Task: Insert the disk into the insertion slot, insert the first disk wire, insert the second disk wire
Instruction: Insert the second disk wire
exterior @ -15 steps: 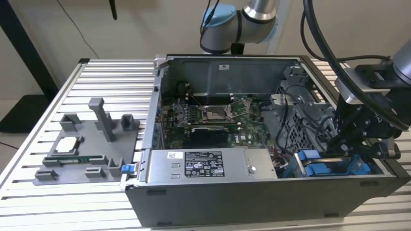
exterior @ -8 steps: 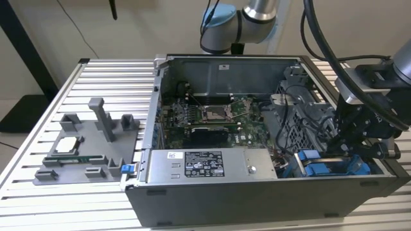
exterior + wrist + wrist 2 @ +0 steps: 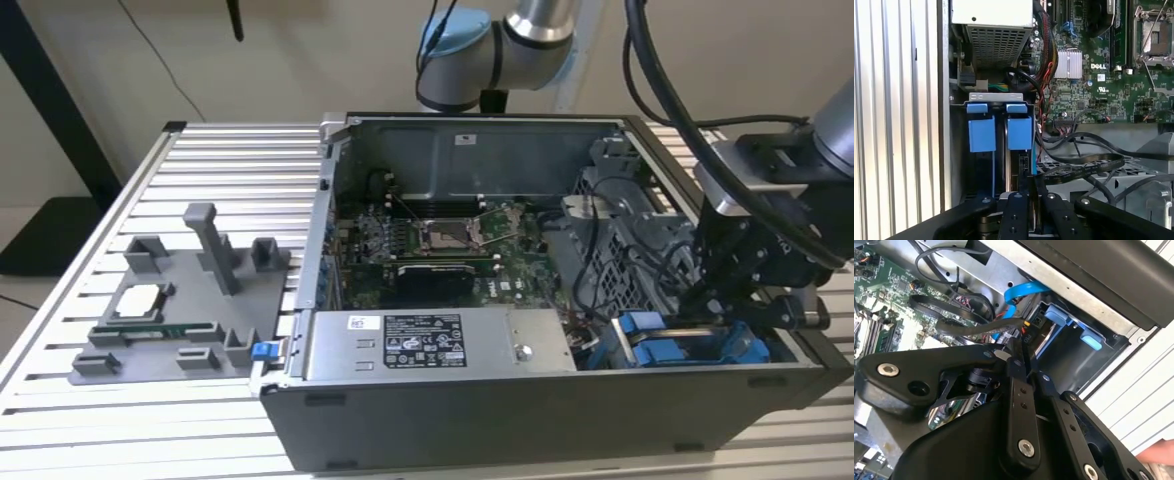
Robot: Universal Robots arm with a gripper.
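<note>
The computer case point(image 3: 534, 420) lies open on the slotted aluminium table point(image 3: 200, 170), and all the work is at the insertion slot point(image 3: 996, 96), the grey drive cage in one corner of the case. The first step looks done: the disk point(image 3: 1019, 133) sits inside the insertion slot, with only the blue end of its carrier showing, next to a second blue carrier end point(image 3: 981, 134) in the same cage.

The gripper point(image 3: 1026, 192) reaches down into the insertion slot just behind the disk. Its fingers are drawn almost together, and they seem to pinch a small dark plug point(image 3: 1027, 336) with coloured leads, pressed against the disk's end. I judge this to be a wire step in progress. Whether the plug is fully home is hidden, and so is which of the two wires it is. A flat blue cable point(image 3: 1019, 295) loops free just beyond the insertion slot, so at least one connection probably remains.

Around the work:
- The grey power-supply box point(image 3: 441, 345) lies beside the insertion slot, along the same wall of the case.
- The motherboard point(image 3: 441, 240) spreads beyond the insertion slot, deeper in the case.
- A grey fixture tray point(image 3: 174, 300) with spare parts stands well apart from the insertion slot, outside the case.
- Black ribbon and round cables point(image 3: 1089, 167) cross close to the insertion slot and crowd the gripper's approach. They could snag a finger or cover the socket
</note>
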